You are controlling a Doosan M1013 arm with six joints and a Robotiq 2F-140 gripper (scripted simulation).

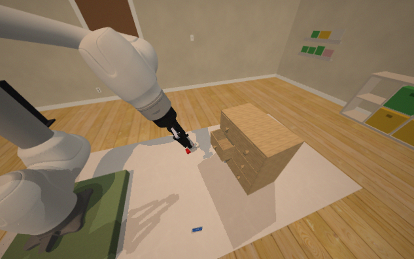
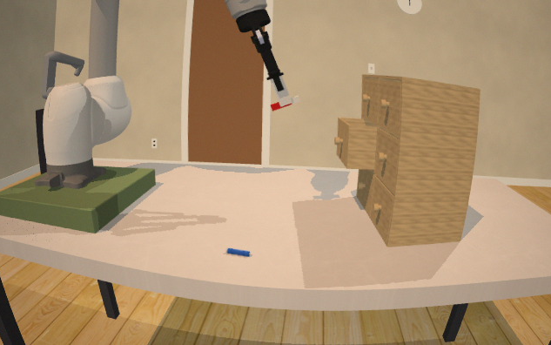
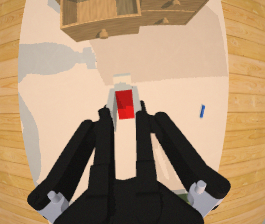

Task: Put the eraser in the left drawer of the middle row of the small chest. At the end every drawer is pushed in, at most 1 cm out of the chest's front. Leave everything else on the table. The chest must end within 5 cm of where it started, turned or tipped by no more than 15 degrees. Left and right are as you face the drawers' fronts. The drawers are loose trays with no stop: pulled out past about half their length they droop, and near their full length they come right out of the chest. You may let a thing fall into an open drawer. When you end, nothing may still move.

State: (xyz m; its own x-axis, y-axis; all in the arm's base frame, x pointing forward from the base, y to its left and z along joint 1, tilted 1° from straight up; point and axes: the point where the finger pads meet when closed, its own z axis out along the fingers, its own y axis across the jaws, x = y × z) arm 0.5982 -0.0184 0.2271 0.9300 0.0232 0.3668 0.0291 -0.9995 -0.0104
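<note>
The eraser [image 1: 188,151] [image 2: 276,106] [image 3: 125,111], red and white, is held lengthwise between the fingertips. My gripper [image 1: 192,148] [image 2: 284,99] [image 3: 124,95] is shut on it, tilted, with its tips towards the chest, high above the table and in front of the drawers. The small wooden chest [image 1: 261,131] [image 2: 434,161] stands upright. Its left middle drawer [image 1: 217,146] [image 2: 361,144] [image 3: 90,33] is pulled partly out and looks level. The eraser is outside this drawer, short of its front. The other visible drawers look pushed in; the lower left one is mostly hidden.
A small blue cylinder [image 1: 197,229] [image 2: 238,252] [image 3: 202,111] lies on the table [image 1: 159,183] [image 2: 178,257], away from the chest on its right-drawer side. The arm's base stands on a green block [image 1: 107,209] [image 2: 47,213]. The open drawer juts out below the top row's knobs.
</note>
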